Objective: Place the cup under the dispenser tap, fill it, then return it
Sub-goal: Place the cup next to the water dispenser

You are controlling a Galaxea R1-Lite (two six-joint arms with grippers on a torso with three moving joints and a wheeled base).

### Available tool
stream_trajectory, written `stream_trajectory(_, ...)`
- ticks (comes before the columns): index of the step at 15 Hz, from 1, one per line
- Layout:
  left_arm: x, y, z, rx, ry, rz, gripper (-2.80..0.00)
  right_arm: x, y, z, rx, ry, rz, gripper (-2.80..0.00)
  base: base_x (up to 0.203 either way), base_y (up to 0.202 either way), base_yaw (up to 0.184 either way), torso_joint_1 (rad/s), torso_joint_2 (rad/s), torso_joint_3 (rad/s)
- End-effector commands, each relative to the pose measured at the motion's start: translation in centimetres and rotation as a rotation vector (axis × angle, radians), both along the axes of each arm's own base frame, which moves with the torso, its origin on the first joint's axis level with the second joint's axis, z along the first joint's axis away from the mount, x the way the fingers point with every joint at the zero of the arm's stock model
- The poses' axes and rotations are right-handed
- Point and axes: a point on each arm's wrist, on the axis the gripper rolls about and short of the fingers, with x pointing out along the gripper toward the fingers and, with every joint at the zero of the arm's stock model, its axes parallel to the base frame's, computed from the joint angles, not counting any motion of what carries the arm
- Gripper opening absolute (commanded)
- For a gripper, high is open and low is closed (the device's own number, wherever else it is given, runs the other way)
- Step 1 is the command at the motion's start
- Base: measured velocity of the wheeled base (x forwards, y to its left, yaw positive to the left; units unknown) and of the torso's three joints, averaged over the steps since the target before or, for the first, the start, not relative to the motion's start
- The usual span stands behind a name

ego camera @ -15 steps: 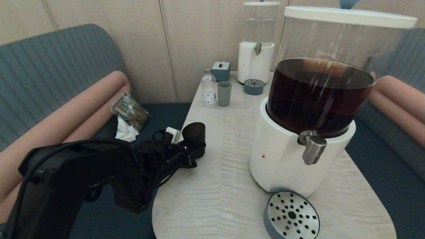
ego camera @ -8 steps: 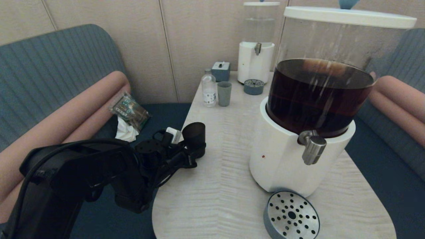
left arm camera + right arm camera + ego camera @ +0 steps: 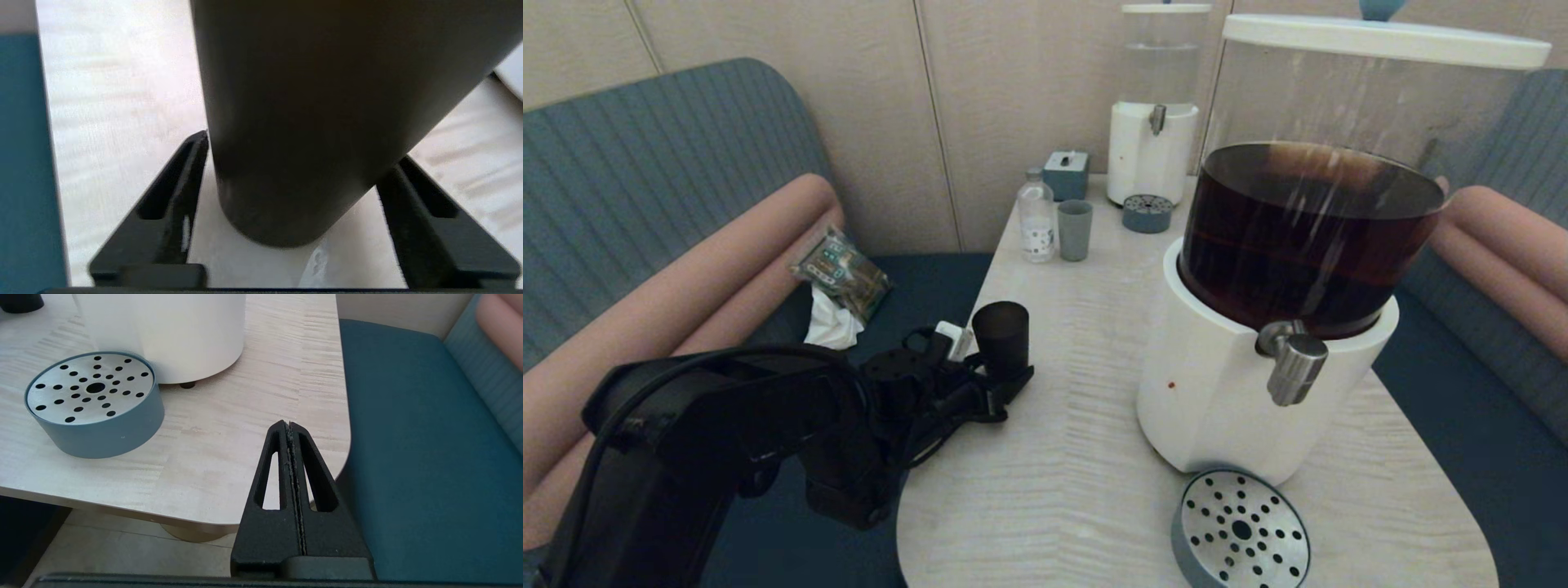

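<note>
The dark brown-black cup (image 3: pixel 1001 333) stands at the table's left edge, well left of the big dispenser. My left gripper (image 3: pixel 1005 377) is shut on its lower part. In the left wrist view the cup (image 3: pixel 310 122) fills the space between the black fingers (image 3: pixel 179 183), which press on both sides near its base. The steel dispenser tap (image 3: pixel 1290 363) sticks out of the white base under the tank of dark liquid (image 3: pixel 1298 237). Beneath it sits the round perforated drip tray (image 3: pixel 1241 531). My right gripper (image 3: pixel 288 426) is shut and empty, low beside the table's near right corner.
At the table's far end stand a grey-green cup (image 3: pixel 1075 229), a small clear bottle (image 3: pixel 1036 216), a small grey box (image 3: pixel 1066 174) and a second dispenser of clear liquid (image 3: pixel 1153 122) with its own tray (image 3: pixel 1147 214). A blue bench (image 3: pixel 429 449) flanks the table.
My left gripper and the cup have shifted slightly right and the cup stands a little more upright. The right arm has not moved.
</note>
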Motion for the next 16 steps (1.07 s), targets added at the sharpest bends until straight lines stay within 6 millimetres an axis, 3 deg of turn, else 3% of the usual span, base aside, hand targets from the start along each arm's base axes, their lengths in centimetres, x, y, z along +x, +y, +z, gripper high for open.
stream_trajectory(1,0.0,0.0,0.3,-0.006,-0.019,-0.002,0.0,0.0,0.0,0.0,-0.001,0.001,0.001,-2.8,0.0,0.0,0.0,0.0,0.0,0.0)
stream_trajectory(6,-1.6,0.4,1.4,0.0,-0.002,-0.006,0.0,0.0,0.0,0.0,0.0,0.001,0.001,-2.8,0.0,0.0,0.0,0.0,0.0,0.0)
stream_trajectory(11,-5.7,1.7,4.2,0.012,0.023,-0.008,0.0,0.0,0.0,0.0,-0.001,0.0,0.001,-2.8,0.0,0.0,0.0,0.0,0.0,0.0)
stream_trajectory(16,-11.4,3.6,6.9,0.027,0.046,-0.019,0.0,0.0,0.0,0.0,-0.001,0.001,0.001,-2.8,0.0,0.0,0.0,0.0,0.0,0.0)
